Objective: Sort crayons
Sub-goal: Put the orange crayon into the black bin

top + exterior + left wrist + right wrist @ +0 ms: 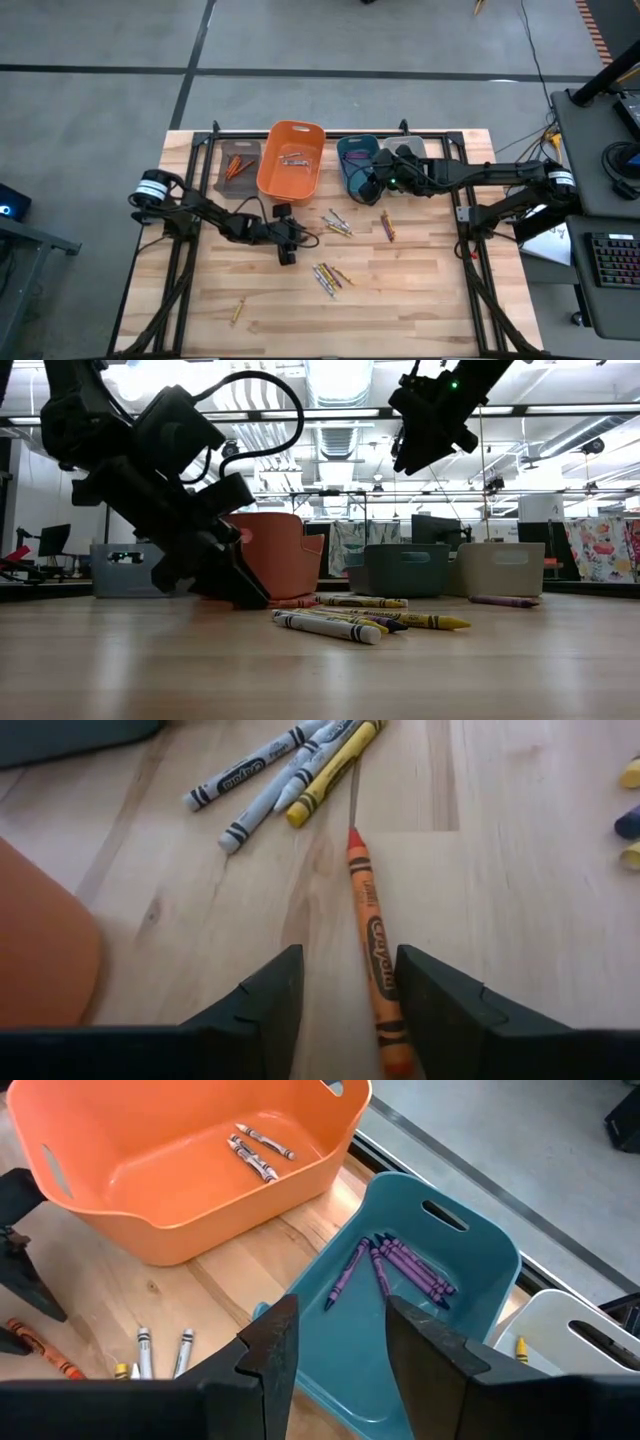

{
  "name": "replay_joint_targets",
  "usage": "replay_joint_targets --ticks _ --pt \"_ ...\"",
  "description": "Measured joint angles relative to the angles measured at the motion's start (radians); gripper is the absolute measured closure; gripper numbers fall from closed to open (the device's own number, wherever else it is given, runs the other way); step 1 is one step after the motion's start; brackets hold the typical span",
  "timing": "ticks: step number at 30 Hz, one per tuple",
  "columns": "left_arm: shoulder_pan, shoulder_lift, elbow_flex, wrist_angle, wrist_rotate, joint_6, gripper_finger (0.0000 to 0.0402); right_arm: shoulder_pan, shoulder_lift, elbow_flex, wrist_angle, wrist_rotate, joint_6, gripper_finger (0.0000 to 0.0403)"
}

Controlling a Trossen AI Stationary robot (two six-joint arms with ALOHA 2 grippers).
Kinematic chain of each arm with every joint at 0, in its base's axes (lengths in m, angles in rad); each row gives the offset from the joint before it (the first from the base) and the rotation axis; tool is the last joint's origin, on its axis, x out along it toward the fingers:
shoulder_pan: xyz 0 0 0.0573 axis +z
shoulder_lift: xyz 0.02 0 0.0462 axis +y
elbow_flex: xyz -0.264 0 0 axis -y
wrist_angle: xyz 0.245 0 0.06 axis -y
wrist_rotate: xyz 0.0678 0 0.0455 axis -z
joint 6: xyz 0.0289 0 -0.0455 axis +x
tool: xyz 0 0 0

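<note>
Orange crayon [374, 945] between left gripper [348, 995] fingers, orange bin [40, 950] beside

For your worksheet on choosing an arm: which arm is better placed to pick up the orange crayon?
Left. Its open gripper sits low with the orange crayon between its fingers, while the right gripper hangs empty above the teal bin.

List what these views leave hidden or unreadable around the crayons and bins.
- Orange crayon: its rear end, left wrist view, cut by the frame edge.
- Grey bin: its crayon count, high view, too small.
- White bin: its contents, right wrist view, mostly cut off by the edge.
</note>
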Motion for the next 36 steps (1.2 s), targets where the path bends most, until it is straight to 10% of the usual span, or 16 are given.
replay_joint_targets --ticks 11,27,31,36 --pt "-0.001 -0.023 0.0 -0.017 0.059 0.009 0.0391 0.006 0.0 0.0 0.0 0.0 0.0 0.027" --pt "-0.003 -0.458 0.001 -0.282 0.069 0.069 0.04 0.042 0.0 0.0 0.0 0.0 0.0 0.027" --pt "-0.002 -0.607 0.021 -0.413 -0.078 0.085 0.04 0.042 0.0 0.0 0.003 0.0 0.0 0.0275" --pt "0.01 -0.762 0.112 -0.696 -0.498 -0.012 0.0401 0.042 0.0 0.0 0.023 0.0 0.0 0.0272"
